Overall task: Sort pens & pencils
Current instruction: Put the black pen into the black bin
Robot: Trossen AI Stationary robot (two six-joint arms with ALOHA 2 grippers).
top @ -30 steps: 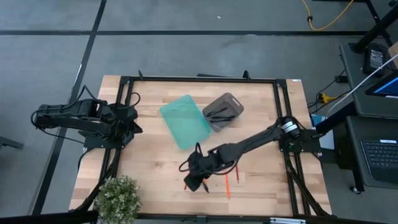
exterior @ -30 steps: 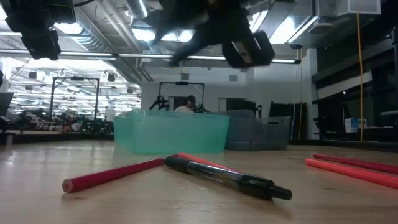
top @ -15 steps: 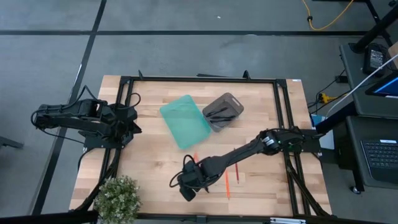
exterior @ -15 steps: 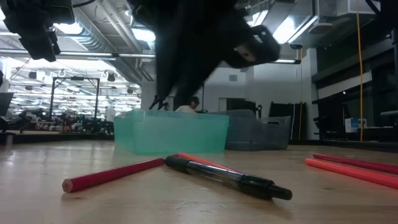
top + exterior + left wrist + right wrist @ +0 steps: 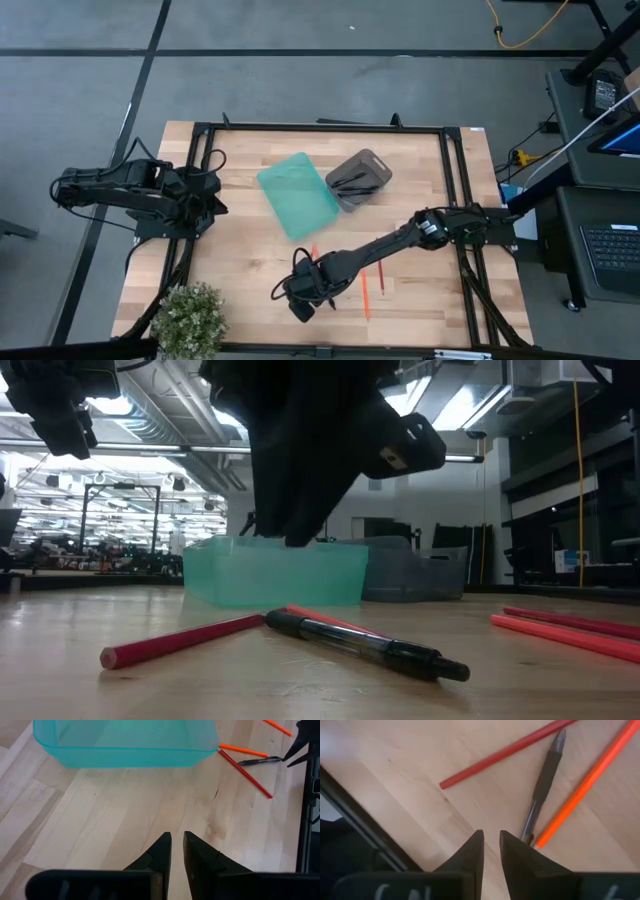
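Pencils (image 5: 506, 752) and one black pen (image 5: 543, 785) lie loose on the wood at the high view's lower centre, your right gripper (image 5: 300, 300) hanging just over them, its jaws nearly together and holding nothing. More pens (image 5: 352, 180) sit in the grey bin (image 5: 371, 163) at upper centre, beside the teal bin (image 5: 290, 176). Your left gripper (image 5: 216, 192) waits at centre left, jaws nearly together, empty.

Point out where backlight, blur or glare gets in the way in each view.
Low view: bright ceiling lights backlight the right end effector into a black silhouette, and the near pen is sharp while the room behind is soft. Right wrist view: its own fingers look soft. High view: even light, no glare on the table.
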